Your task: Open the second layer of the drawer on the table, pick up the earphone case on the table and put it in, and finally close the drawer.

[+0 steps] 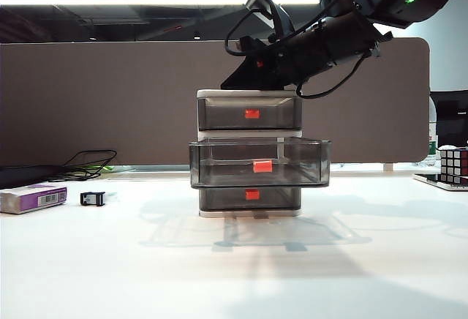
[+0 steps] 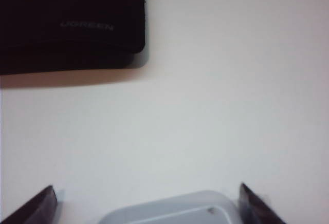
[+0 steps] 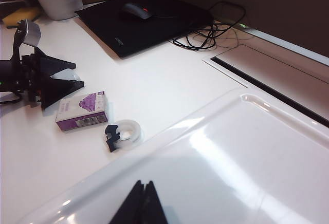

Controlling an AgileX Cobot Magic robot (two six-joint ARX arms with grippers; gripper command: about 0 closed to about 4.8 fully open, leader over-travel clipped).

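While the middle drawer [image 1: 219,164] of the small drawer unit [image 1: 248,94] stood pulled out over the table [image 1: 365,275], the front camera showed it empty and ready, with the right claw [image 1: 238,79] resting low over the unit's white top; a purple-and-white box [image 1: 33,197] and a black clip [image 1: 93,198] lay well to the left, and neither the earphone case nor the left claw appeared in that view at all

From the left wrist, the left claw [image 2: 145,187] was spread wide, one dark finger on either side of the pale, rounded earphone case [image 2: 172,209], which lay on the table between them and seemingly untouched; a black mat [image 2: 72,23] lay beyond; the step in hand looked to be the pick-up, and doing it well would mean centring the case between the fingers, settling low enough to catch its sides and not its curved lid, then closing gently so the smooth shell did not squirt out

From the right wrist, the right claw's fingers [image 3: 140,203] were pressed together with nothing between them, above the unit's glossy top; only this camera placed the left claw on the table, just beyond the purple box from a roll of clear tape [image 3: 127,131], with a mouse [image 3: 136,11] on the mat; only the left wrist showed the case plainly, and only the front camera showed the drawer open
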